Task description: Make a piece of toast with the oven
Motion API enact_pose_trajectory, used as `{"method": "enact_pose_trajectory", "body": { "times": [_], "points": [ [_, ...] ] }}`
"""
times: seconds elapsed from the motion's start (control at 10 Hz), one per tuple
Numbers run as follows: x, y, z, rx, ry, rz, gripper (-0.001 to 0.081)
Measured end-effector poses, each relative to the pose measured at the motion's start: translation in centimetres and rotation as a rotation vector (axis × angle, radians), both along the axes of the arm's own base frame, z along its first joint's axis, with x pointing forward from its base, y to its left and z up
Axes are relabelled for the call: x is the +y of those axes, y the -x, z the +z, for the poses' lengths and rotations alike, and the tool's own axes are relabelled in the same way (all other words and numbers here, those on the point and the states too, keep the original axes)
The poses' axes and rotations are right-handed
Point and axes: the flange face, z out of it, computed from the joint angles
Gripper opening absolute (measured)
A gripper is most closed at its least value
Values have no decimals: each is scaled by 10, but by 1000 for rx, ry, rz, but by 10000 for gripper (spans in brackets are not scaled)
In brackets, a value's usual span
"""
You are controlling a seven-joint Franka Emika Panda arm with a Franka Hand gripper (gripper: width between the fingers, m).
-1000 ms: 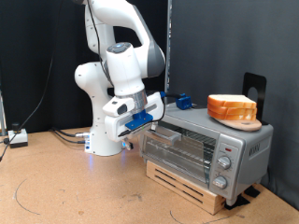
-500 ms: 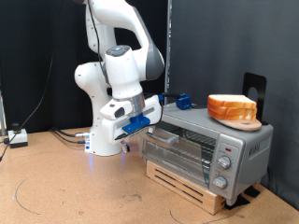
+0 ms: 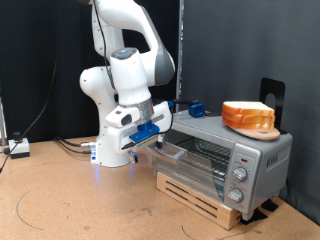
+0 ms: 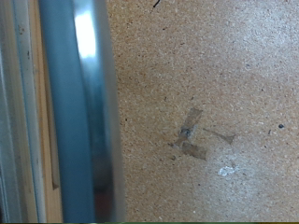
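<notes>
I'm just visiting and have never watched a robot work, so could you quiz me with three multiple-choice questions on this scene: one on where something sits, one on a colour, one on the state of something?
1. Where is the flat orange-crusted bread slice?
A. On a round tan wooden dish atop the boxy silver toaster oven
B. On the oven's wire rack
C. On the brown board floor

2. What colour is the robot arm's casing?
A. Black
B. White
C. Red

3. How does the oven's glass door stand?
A. Shut tight
C. Removed
B. Pulled partly open

Answers: 1 A, the slice rests on the dish on the oven's roof. 2 B, the exterior view shows white shells. 3 B, the door's top edge tilts outward by the arm's hand; its fingers are not clearly visible.
</notes>
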Motion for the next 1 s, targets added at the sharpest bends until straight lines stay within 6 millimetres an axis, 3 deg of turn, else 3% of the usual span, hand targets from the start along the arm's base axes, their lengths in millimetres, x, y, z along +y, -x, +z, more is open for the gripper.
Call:
{"method": "enact_pose_trajectory", "body": {
  "times": [0.7, 1.0],
  "points": [
    [-4, -22, 3, -41, 3, -59, 804],
    [-1, -35, -9, -3, 30, -96, 804]
  ]
}}
